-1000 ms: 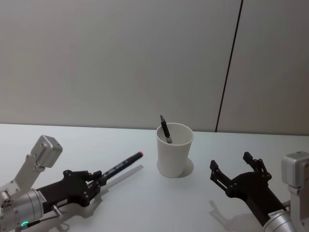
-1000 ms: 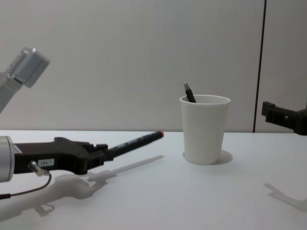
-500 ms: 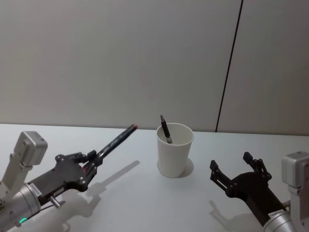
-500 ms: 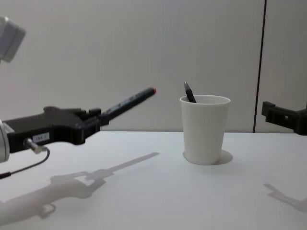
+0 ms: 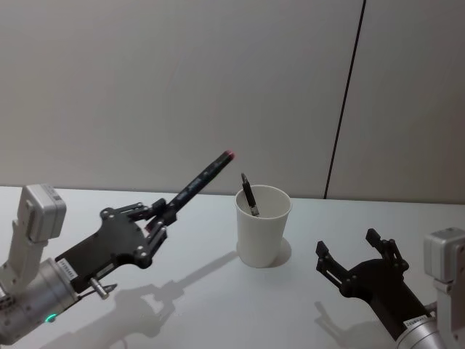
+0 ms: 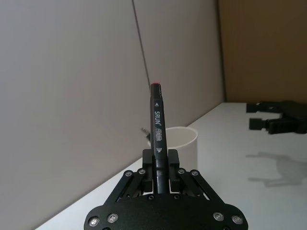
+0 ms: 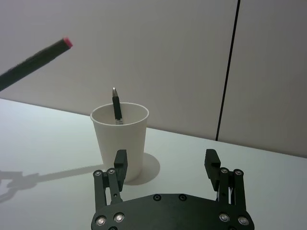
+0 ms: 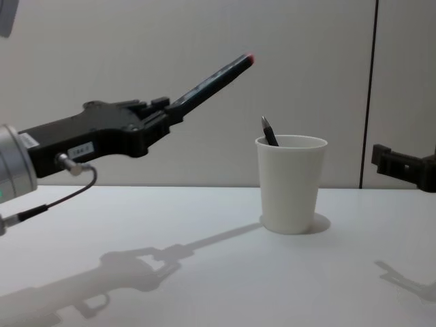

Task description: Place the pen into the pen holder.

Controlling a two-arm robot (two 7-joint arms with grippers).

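My left gripper (image 5: 163, 216) is shut on a black pen (image 5: 203, 177) with a red end, held in the air left of the pen holder. The pen slants up, and its red end (image 8: 251, 57) stands higher than the rim and short of it. The pen holder, a white paper cup (image 5: 261, 225), stands upright on the table with another dark pen (image 5: 249, 195) leaning inside. The left wrist view shows the held pen (image 6: 158, 129) rising from the fingers, the cup (image 6: 183, 145) behind it. My right gripper (image 5: 349, 245) rests open, low, right of the cup (image 7: 120, 139).
The white table (image 5: 218, 305) spreads bare around the cup. A grey wall with a dark vertical seam (image 5: 345, 109) stands behind. The left arm's shadow (image 8: 143, 266) lies on the table in front of the cup.
My left gripper has risen from near the table and moved right toward the cup, tilting the pen's red end higher. The right gripper and the cup have not moved.
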